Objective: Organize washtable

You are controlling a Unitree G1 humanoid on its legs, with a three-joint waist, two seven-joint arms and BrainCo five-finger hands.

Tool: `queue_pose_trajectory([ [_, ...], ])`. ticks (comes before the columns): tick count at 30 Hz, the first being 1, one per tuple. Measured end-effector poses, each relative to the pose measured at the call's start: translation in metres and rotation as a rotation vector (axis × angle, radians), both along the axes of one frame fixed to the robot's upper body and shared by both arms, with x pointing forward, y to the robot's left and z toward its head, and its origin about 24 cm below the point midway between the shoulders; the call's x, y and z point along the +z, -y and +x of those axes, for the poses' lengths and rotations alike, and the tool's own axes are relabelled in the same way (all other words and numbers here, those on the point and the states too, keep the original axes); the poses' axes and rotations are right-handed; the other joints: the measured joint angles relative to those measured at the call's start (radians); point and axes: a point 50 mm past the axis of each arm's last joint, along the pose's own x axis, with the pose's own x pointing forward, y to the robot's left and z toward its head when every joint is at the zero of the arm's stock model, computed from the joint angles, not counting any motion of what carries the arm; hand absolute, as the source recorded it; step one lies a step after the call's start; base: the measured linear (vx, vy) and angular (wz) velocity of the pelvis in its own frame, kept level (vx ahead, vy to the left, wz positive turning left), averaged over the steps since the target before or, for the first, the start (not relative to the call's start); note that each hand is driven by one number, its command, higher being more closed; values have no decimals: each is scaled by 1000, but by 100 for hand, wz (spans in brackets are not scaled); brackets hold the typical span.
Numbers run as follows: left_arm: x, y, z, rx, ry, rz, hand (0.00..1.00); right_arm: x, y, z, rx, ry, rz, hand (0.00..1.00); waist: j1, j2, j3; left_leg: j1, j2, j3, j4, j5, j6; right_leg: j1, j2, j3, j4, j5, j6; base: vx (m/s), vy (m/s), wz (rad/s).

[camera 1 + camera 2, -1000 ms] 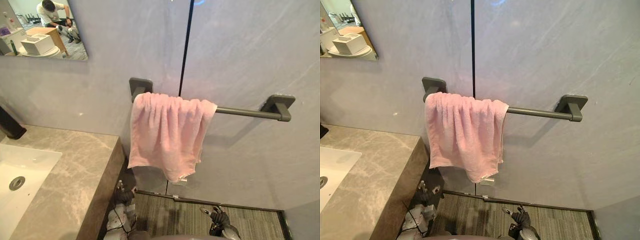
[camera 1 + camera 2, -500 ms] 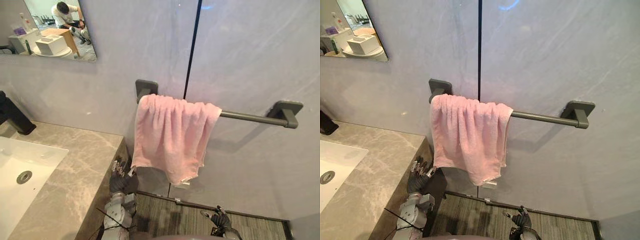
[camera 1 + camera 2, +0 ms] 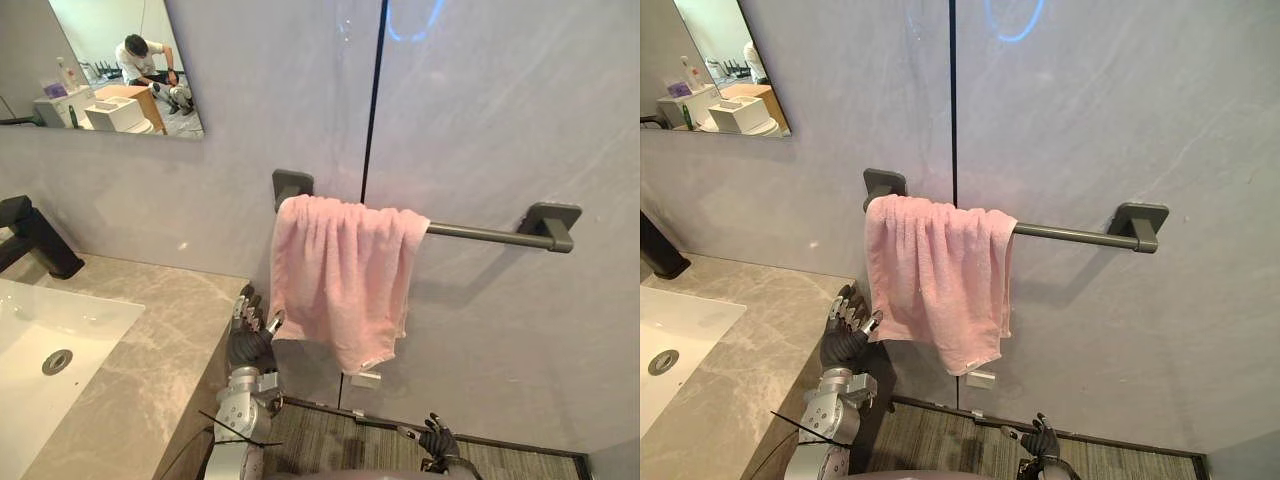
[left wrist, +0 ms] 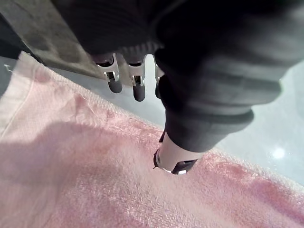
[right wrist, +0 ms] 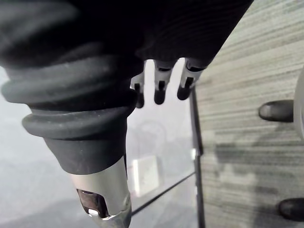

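Observation:
A pink towel (image 3: 340,270) hangs bunched over the left end of a dark grey wall bar (image 3: 480,234), one corner drooping lowest at the right. My left hand (image 3: 250,345) is raised beside the counter's end, fingers straight and open, tips close to the towel's lower left edge. In the left wrist view the towel (image 4: 118,180) lies just past the thumb (image 4: 173,159) and fingers (image 4: 137,88); nothing is gripped. My right hand (image 3: 435,440) hangs low near the floor, fingers relaxed and open, holding nothing.
A marble counter (image 3: 150,370) with a white sink (image 3: 40,330) and black faucet (image 3: 35,235) stands at the left. Above it a mirror (image 3: 110,60) reflects a seated person. A white plate (image 3: 365,379) sits low on the wall, above striped carpet (image 3: 330,440).
My left hand has risen from low beside the counter up to the towel's lower left edge. The camera has shifted. The right hand has stayed low.

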Motion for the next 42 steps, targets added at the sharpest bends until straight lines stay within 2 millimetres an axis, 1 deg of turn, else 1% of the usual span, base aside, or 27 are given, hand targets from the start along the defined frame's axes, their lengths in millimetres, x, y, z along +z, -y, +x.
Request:
queue_pose_trajectory([
  [4, 4, 0, 6, -11, 23, 8, 0, 0, 0, 0, 3, -1, 0, 0, -1, -4, -3, -3, 7, 2, -13, 6, -9, -11, 8, 9, -3, 4, -5, 12, -30, -6],
  [6, 7, 1, 11, -25, 35, 39, 0, 0, 0, 0, 3, -2, -1, 0, -3, -3, -8, 1, 8, 4, -23, 11, -14, -10, 14, 12, -18, 9, -8, 55, -21, -5],
  [8, 4, 2, 14, -33, 23, 66, 0, 0, 0, -1, 3, -6, 0, 0, -7, -1, -19, 6, 8, 12, -24, 12, -16, -8, 20, 16, -31, 16, -10, 79, -4, -7],
  [10, 1, 0, 17, -28, 4, 106, 0, 0, 0, 1, 3, -1, 1, 0, -23, 1, -23, 9, 9, 15, -31, 12, -16, -6, 23, 17, -38, 17, -11, 56, -12, -5],
  [15, -11, -7, 17, -18, -60, 154, 0, 0, 0, 1, 2, -1, 1, 0, -22, 2, -23, 16, 9, 26, -36, 12, -16, 4, 26, 25, -56, 28, -15, -8, -7, -5],
  [16, -13, -10, 19, -23, -68, 173, 100, 0, 0, 1, 3, 0, 1, 0, -23, 1, -23, 15, 9, 29, -37, 12, -16, 2, 26, 32, -56, 31, -15, -66, 1, -13],
  [20, -17, -13, 25, -37, -91, 215, 100, 0, 0, 2, 6, 2, 3, 0, -24, -3, -22, 9, 7, 49, -38, 12, -16, -14, 26, 56, -71, 53, -14, -68, 9, -20],
  [22, -18, -15, 29, -46, -101, 230, 100, 1, -1, 2, 13, 4, 3, 0, -28, -9, -21, 2, 6, 55, -37, 12, -16, -24, 26, 68, -76, 61, -13, -68, 8, -13],
  [24, -16, -15, 33, -49, -92, 235, 100, 3, -3, 7, 28, 25, 4, 0, -29, -15, -19, -6, 4, 57, -37, 13, -16, -33, 26, 74, -80, 67, -12, -43, 2, -10],
  [26, -15, -17, 34, -49, -88, 245, 100, 12, -3, 20, 41, 93, 3, 0, -52, -17, -20, -17, 2, 58, -37, 15, -12, -44, 25, 79, -88, 75, -12, -22, 0, -6],
  [27, -15, -18, 35, -49, -87, 247, 100, 15, -3, 25, 47, 116, 2, 0, -56, -16, -18, -18, 1, 58, -38, 16, -11, -47, 25, 81, -88, 76, -12, -7, 2, -6],
  [31, -9, -19, 41, -46, -61, 250, 100, 38, -1, 50, 86, 266, -11, 0, -56, -23, -9, -18, 0, 57, -39, 16, -10, -49, 28, 88, -91, 77, -12, 5, -3, -5],
  [32, -9, -20, 41, -44, -60, 254, 100, 53, 0, 63, 101, 353, -21, 0, -57, -23, -8, -18, -1, 54, -40, 16, -10, -51, 28, 94, -91, 77, -12, 8, -2, -9],
  [33, -8, -20, 41, -45, -59, 255, 100, 59, 0, 67, 103, 386, -24, 0, -58, -23, -8, -18, -2, 52, -41, 16, -10, -54, 28, 96, -91, 77, -13, 10, -3, -13],
  [35, -6, -21, 41, -45, -49, 257, 100, 79, -1, 81, 112, 503, -36, 0, -62, -24, -7, -18, -4, 51, -48, 17, -9, -60, 28, 100, -90, 77, -13, 4, 1, -6],
  [38, 0, -20, 40, -45, -22, 253, 100, 96, -2, 87, 130, 591, -62, 0, -64, -25, -5, -17, -5, 47, -45, 17, -8, -59, 26, 113, -86, 77, -12, 4, 6, -9],
  [40, 5, -19, 40, -44, 1, 250, 100, 110, -2, 90, 135, 656, -77, 0, -65, -24, 9, -16, -7, 37, -35, 13, -2, -60, 25, 124, -76, 76, -12, -25, 1, -13],
  [41, 7, -18, 41, -44, 12, 249, 100, 114, -2, 90, 141, 670, -86, 0, -67, -24, 15, -14, -7, 35, -35, 12, 0, -60, 25, 126, -71, 75, -11, -69, -4, -4],
  [42, 12, -18, 41, -44, 35, 247, 100, 119, -3, 92, 154, 694, -98, 0, -76, -25, 24, -13, -9, 31, -34, 11, 1, -63, 23, 126, -63, 71, -8, -67, -2, 0],
])
